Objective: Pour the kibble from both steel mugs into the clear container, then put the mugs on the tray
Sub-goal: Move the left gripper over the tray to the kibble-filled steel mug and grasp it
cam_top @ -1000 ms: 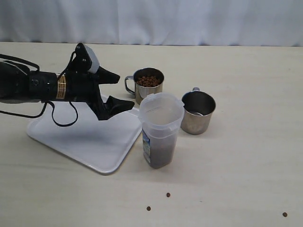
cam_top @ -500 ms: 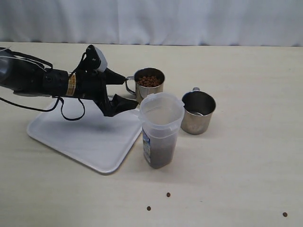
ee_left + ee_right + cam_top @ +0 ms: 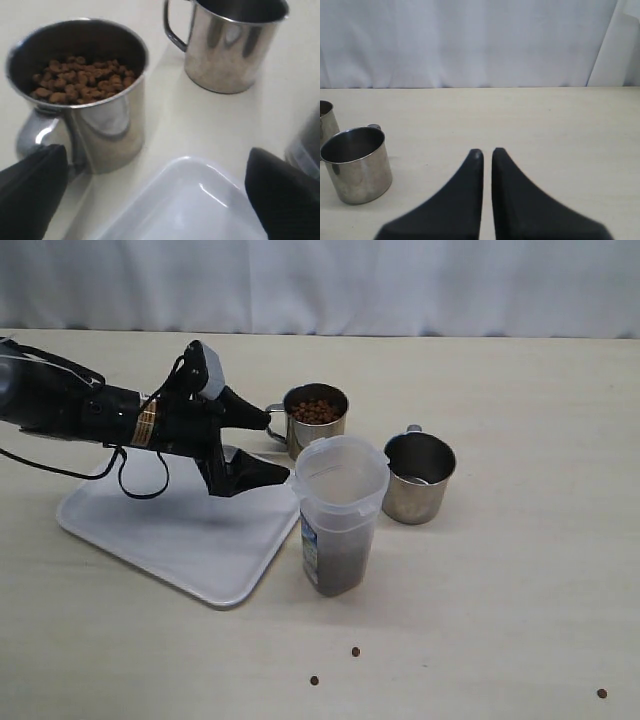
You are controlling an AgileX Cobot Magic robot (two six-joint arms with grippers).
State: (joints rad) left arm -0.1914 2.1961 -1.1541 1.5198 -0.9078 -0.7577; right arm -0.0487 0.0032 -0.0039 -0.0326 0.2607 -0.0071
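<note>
The clear container (image 3: pixel 340 530) stands mid-frame beside the tray (image 3: pixel 180 540). The full mug (image 3: pixel 316 420) sits just right of the spread left gripper (image 3: pixel 278 448).

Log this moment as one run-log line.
left gripper open near handle of kibble-filled mug | right gripper shut, holding nothing | other mug looks empty | container part-filled
</note>
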